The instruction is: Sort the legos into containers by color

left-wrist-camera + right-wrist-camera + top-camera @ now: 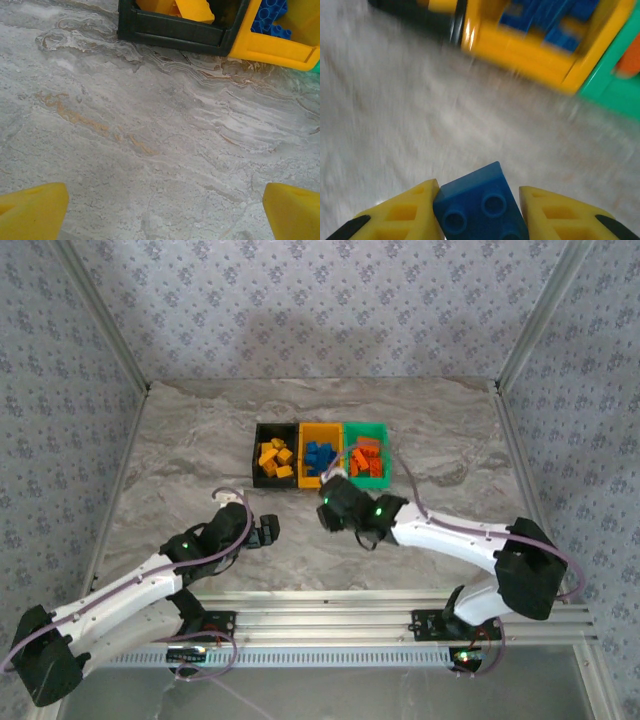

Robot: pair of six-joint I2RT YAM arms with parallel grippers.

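Observation:
The three joined containers stand mid-table: a black bin point(256, 462) with yellow-orange legos point(273, 456), a yellow-orange bin point(303, 462) with blue legos point(320, 458), and a green bin point(366, 428) with red-orange legos point(366, 462). My right gripper point(328, 502) hovers just in front of the yellow-orange bin point(530, 50), shut on a blue lego point(477, 200) that sits tilted between its fingers point(405, 215). My left gripper point(270, 532) rests low over bare table in front of the black bin point(170, 32), open wide with nothing between its fingers point(30, 210).
The marble-patterned table point(180, 460) has free surface on both sides of the bins. Metal frame posts rise at the back corners, and a rail point(330, 625) runs along the near edge by the arm bases.

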